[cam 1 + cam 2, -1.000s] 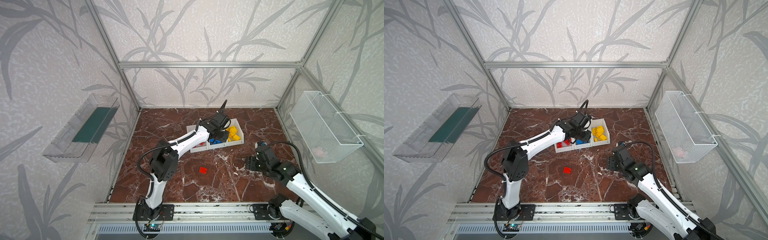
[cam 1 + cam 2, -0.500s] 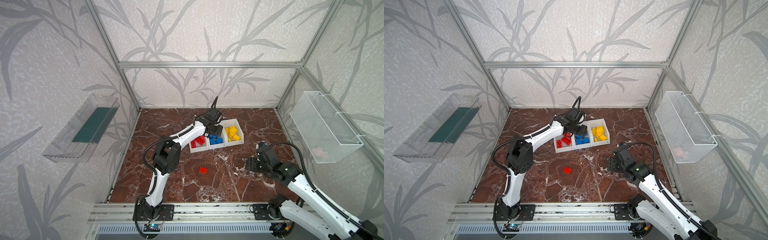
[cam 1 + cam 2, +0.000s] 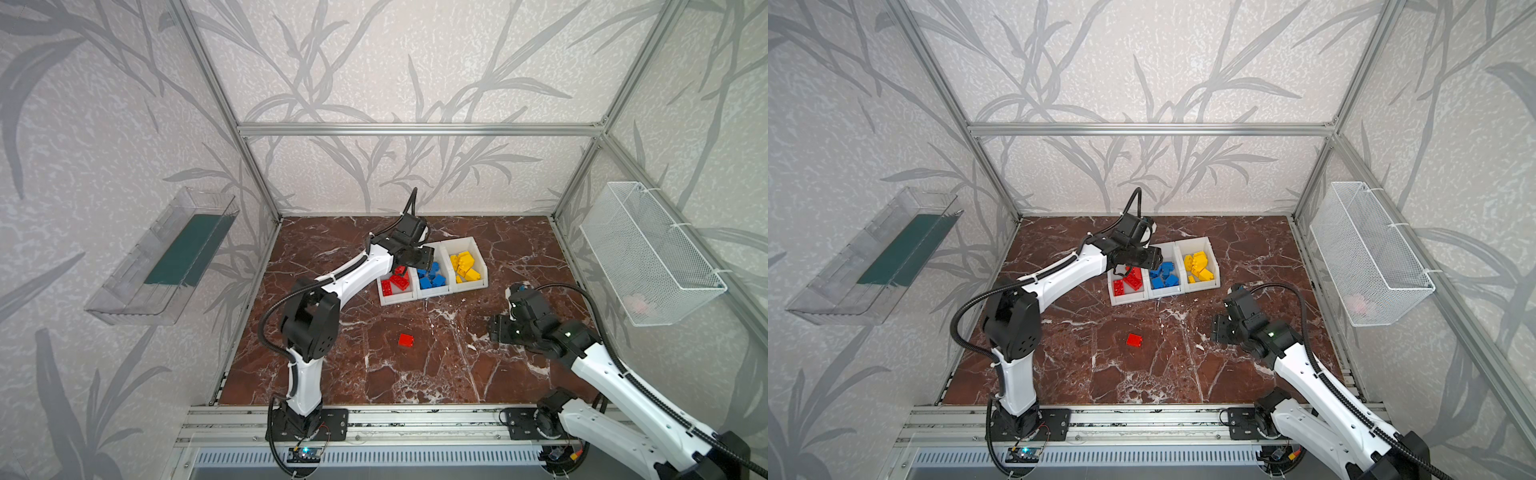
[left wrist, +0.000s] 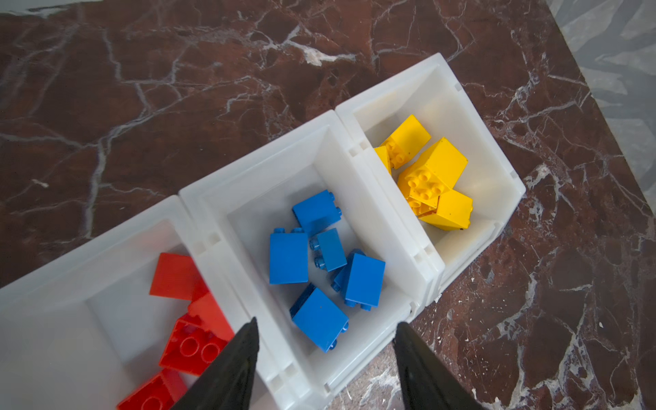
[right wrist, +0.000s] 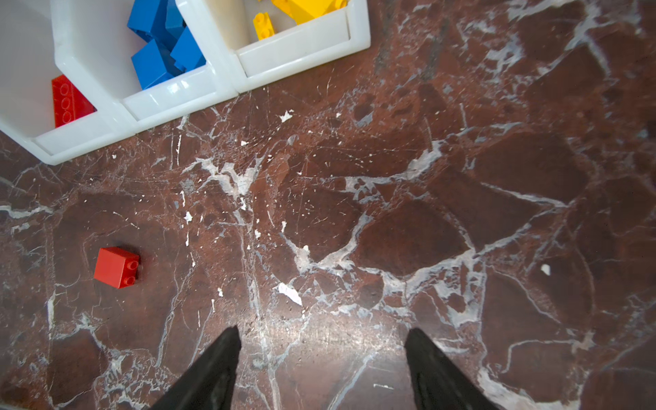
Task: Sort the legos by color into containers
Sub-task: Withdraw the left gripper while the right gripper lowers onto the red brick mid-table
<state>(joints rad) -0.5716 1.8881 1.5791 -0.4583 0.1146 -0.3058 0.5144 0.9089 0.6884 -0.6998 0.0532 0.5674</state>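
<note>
We recorded the scene as follows, in descending order of size.

1. The marble tabletop formed the floor of the walled cell.
2. The left arm reached from the near rail towards the far middle. The right arm was bent low over the right side of the tabletop.
3. A wire basket hung on the right wall. A clear tray with a dark green base hung on the left wall.
4. Three white bins stood side by side, touching, at the far middle of the tabletop. The red bin held the red legos. The blue bin, in the middle, held the blue legos. The yellow bin held the yellow legos.
5. The left gripper hung above the red and blue bins. Its fingers stood apart with nothing between them. In the left wrist view, one fingertip lay over the wall shared by those two bins.
6. The right gripper hung over bare marble, well apart from the bins. Its fingers were spread and empty.
7. One loose red lego lay on its side on the tabletop, outside every bin. In both top views it sat nearer the rail than the bins, between the two arms. Neither gripper touched it.
</note>
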